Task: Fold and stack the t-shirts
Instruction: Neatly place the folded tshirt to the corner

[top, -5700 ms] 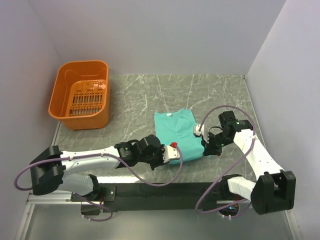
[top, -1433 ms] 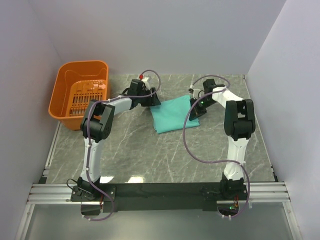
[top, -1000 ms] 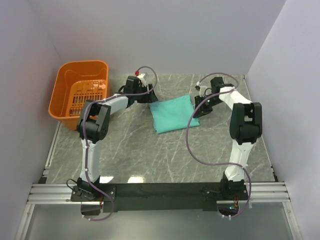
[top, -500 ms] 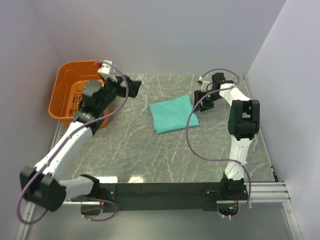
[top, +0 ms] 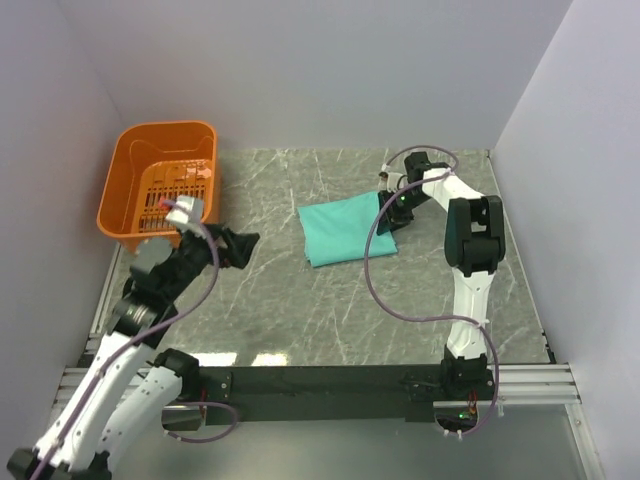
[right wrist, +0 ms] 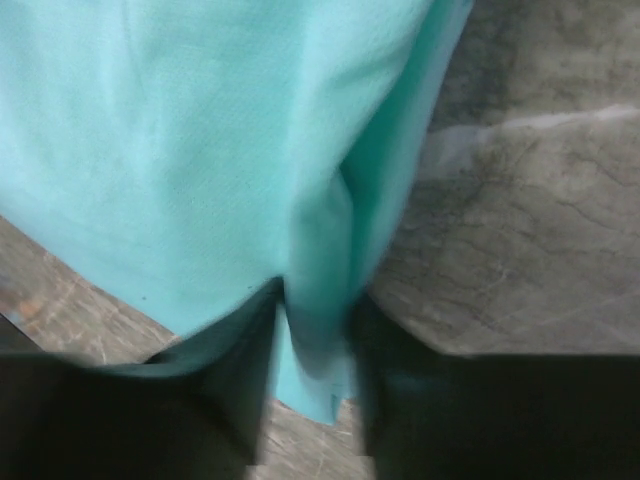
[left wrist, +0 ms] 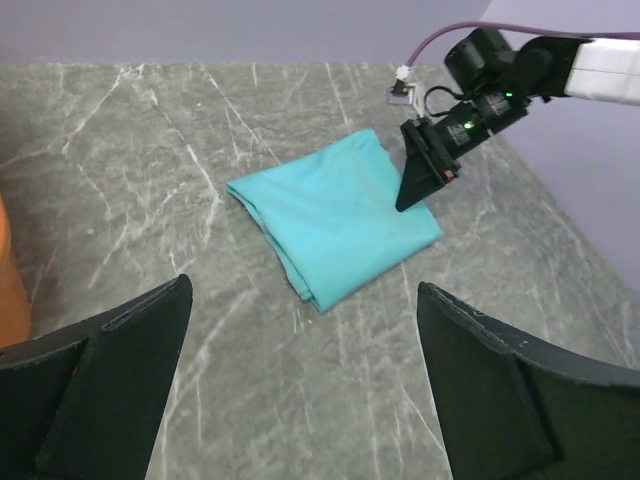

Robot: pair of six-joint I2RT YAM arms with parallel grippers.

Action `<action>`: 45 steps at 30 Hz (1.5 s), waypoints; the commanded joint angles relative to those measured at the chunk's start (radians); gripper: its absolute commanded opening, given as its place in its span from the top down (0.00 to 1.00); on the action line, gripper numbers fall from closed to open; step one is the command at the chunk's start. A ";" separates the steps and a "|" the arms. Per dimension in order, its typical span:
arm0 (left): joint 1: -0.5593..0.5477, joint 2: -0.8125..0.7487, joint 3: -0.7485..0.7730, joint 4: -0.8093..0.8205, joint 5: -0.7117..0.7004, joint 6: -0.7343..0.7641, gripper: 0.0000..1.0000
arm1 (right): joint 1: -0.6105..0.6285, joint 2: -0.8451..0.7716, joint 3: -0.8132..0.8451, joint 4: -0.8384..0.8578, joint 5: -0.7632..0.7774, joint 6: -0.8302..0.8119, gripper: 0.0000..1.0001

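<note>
Snugly between right jaws: t-shirt (right wrist: 200, 150) fold.

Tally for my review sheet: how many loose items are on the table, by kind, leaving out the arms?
teal t-shirt: 1
orange basket: 1
Total: 2

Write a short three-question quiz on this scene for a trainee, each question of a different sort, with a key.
1. True or false: the left gripper holds the t-shirt.
2. In the top view, which edge of the folded t-shirt does the right gripper pinch? A left, B right, C near.
3. Fill in: the t-shirt lies on the ____, not in the orange basket.
Key: 1 false, its jaws stand wide open and empty; 2 B; 3 table.
</note>
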 commanded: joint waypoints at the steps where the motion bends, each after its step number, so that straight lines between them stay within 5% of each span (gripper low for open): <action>1: 0.004 -0.100 -0.042 -0.076 -0.001 -0.052 0.01 | -0.019 0.030 0.041 -0.041 0.022 0.042 0.67; 6: 0.004 -0.264 -0.109 -0.116 0.025 -0.125 0.01 | -0.062 -0.014 0.007 -0.022 0.006 0.042 0.99; 17: 0.002 -0.336 -0.132 -0.141 0.071 -0.153 0.01 | -0.333 -0.053 0.043 -0.086 0.135 -0.113 1.00; 24: 0.002 -0.324 -0.144 -0.120 0.091 -0.153 0.01 | -0.467 0.018 0.217 -0.135 0.279 -0.170 1.00; 30: 0.002 -0.313 -0.149 -0.113 0.101 -0.156 0.00 | -0.484 0.018 0.326 -0.101 0.425 -0.174 0.80; 36: 0.004 -0.318 -0.140 -0.126 0.081 -0.150 0.01 | -0.482 -0.102 0.267 -0.043 0.453 -0.190 0.54; 42: 0.002 -0.304 -0.132 -0.124 0.021 -0.159 0.01 | -0.472 -0.270 0.152 -0.024 0.418 -0.226 0.52; 45: 0.004 -0.286 -0.117 -0.126 -0.013 -0.155 0.01 | -0.460 -0.373 0.051 -0.066 0.263 -0.283 0.51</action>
